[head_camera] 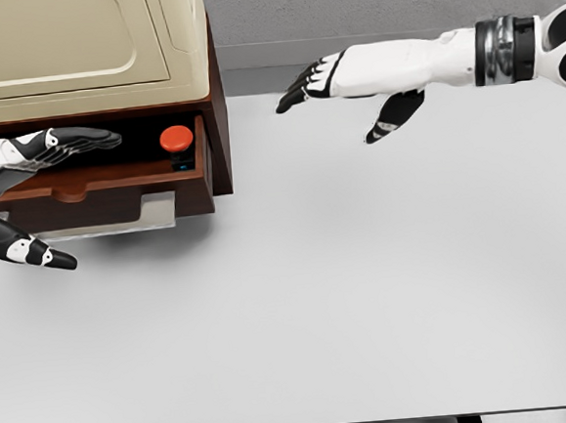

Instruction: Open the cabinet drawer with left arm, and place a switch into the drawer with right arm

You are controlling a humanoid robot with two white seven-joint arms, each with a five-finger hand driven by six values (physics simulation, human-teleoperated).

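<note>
**Switch lying in open drawer; both hands empty**

The switch (177,141), a red domed button on a dark base, is sitting inside the drawer (104,181) near its right end, just inside the cabinet (219,119) side wall. The right hand (336,80) is hovering over the table (367,283), well apart from the drawer and to the right of the switch; its fingers are extended and loosely spread toward the cabinet, thumb hanging below, gripping nothing. The left hand (39,162) is lying nearer, its long axis running left to right along the drawer opening, fingertips pointing toward the switch but stopping short of it; its fingers are straight and holding nothing, thumb splayed low beside the drawer front.

The cabinet is appearing as smooth reddish-brown wood with a cream, rounded-edge top. The table is showing a matte, pale, featureless surface. The hands are glossy white shells with black joints.

Judgement: placement is looking complete; any closing push is falling to the left hand, being nearer
</note>
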